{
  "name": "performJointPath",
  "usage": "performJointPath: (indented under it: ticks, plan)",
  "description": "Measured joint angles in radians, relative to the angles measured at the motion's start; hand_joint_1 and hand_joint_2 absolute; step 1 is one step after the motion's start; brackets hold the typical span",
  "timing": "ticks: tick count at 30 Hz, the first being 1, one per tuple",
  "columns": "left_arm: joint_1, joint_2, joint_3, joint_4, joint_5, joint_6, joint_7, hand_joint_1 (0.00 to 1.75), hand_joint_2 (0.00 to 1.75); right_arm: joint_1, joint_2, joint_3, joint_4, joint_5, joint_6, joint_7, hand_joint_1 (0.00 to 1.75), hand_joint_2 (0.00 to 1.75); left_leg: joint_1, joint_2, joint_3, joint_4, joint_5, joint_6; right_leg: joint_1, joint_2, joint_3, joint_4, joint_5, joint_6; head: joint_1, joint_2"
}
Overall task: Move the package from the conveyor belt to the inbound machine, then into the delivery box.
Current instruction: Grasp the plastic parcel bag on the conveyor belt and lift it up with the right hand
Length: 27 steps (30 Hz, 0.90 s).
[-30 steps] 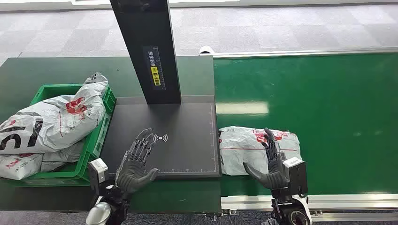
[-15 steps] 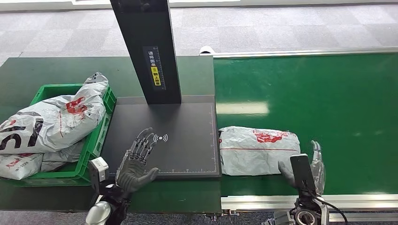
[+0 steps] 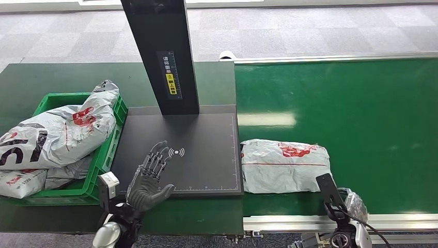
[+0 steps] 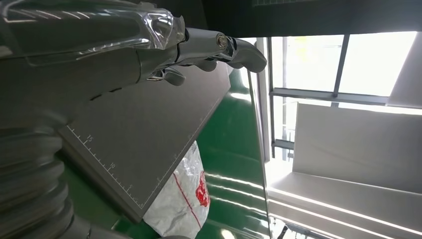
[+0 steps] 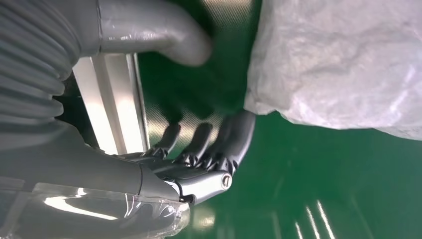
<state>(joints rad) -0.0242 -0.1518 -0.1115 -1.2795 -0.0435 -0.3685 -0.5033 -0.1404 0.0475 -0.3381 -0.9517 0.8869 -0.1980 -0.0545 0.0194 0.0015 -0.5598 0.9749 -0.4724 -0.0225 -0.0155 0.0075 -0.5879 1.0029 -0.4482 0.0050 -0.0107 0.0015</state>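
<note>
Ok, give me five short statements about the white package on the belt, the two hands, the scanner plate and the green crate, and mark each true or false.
1. The white crinkled plastic package lies on the green conveyor belt. True.
2. The right hand grips the package. False: it holds nothing, beside the package's corner.
3. The left hand hovers open over the dark flat scanner plate. True.
4. The green plastic crate holds no bags. False: white printed bags fill it.
5. The package lies on the scanner plate. False: it lies beside it on the belt.
</note>
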Motion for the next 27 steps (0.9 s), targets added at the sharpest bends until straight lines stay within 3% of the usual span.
performJointPath:
  ticks: [3,5,6,9,10,15,19,24,25,27]
  plan:
    - [0.011,0.0,0.009,-0.022,0.0,0.001,0.009,0.0,1.75,-0.023,-0.002,0.0,0.025,-0.004,-0.002,-0.037,1.75,1.75,0.0,0.0,0.0,0.0,0.0,0.0,0.0,0.0,0.0,0.0,0.0,0.0,0.0,0.0]
    - [0.018,0.0,0.016,-0.035,0.0,0.002,0.013,0.0,1.75,-0.034,-0.001,0.0,0.036,-0.018,-0.013,-0.074,1.65,1.75,0.0,0.0,0.0,0.0,0.0,0.0,0.0,0.0,0.0,0.0,0.0,0.0,0.0,0.0]
    - [0.021,0.0,0.019,-0.041,0.0,0.002,0.015,0.0,1.75,-0.038,0.0,0.0,0.038,-0.029,-0.023,-0.097,1.48,1.75,0.0,-0.001,0.0,0.0,0.0,0.0,0.0,0.0,0.0,0.0,0.0,0.0,0.0,0.0]
    - [0.028,0.0,0.026,-0.054,0.0,0.002,0.017,0.0,1.75,-0.047,0.002,0.0,0.038,-0.07,-0.073,-0.17,0.28,1.75,0.0,-0.001,0.0,0.0,0.0,0.0,0.0,0.0,0.0,0.0,0.0,0.0,0.0,0.0]
    - [0.029,0.0,0.027,-0.057,0.0,0.002,0.017,0.0,1.75,-0.048,0.004,0.0,0.036,-0.085,-0.091,-0.191,0.01,1.75,0.0,-0.001,0.0,0.0,0.0,0.0,0.0,0.0,0.0,0.0,0.0,0.0,0.0,0.0]
    - [0.033,-0.001,0.031,-0.066,0.0,0.002,0.017,0.0,1.75,-0.039,0.017,-0.011,-0.029,-0.242,-0.176,-0.326,0.01,1.75,0.0,-0.001,0.0,0.0,0.0,0.0,0.0,0.0,0.0,0.0,0.0,0.0,0.0,0.0]
    - [0.032,-0.002,0.036,-0.066,0.0,0.002,0.014,0.0,1.75,-0.023,0.029,-0.038,-0.099,-0.377,-0.193,-0.417,1.75,1.75,0.0,-0.001,0.0,0.0,0.0,0.0,0.0,0.0,0.0,0.0,0.0,0.0,0.0,0.0]
    - [0.032,-0.002,0.04,-0.066,0.0,0.003,0.011,0.0,1.75,-0.005,0.042,-0.053,-0.158,-0.434,-0.195,-0.465,1.71,1.75,0.0,0.0,0.0,0.0,0.0,0.0,0.0,0.0,0.0,0.0,0.0,0.0,0.0,0.0]
    - [0.032,-0.002,0.04,-0.066,0.0,0.003,0.01,0.0,1.75,-0.003,0.044,-0.055,-0.165,-0.436,-0.195,-0.466,1.41,1.75,0.0,0.0,0.0,0.0,0.0,0.0,0.0,0.0,0.0,0.0,0.0,0.0,0.0,0.0]
    - [0.032,-0.002,0.041,-0.066,0.0,0.004,0.01,0.0,1.75,0.0,0.047,-0.057,-0.176,-0.446,-0.196,-0.468,0.54,1.75,0.0,0.0,0.0,0.0,0.0,0.0,0.0,0.0,0.0,0.0,0.0,0.0,0.0,0.0]
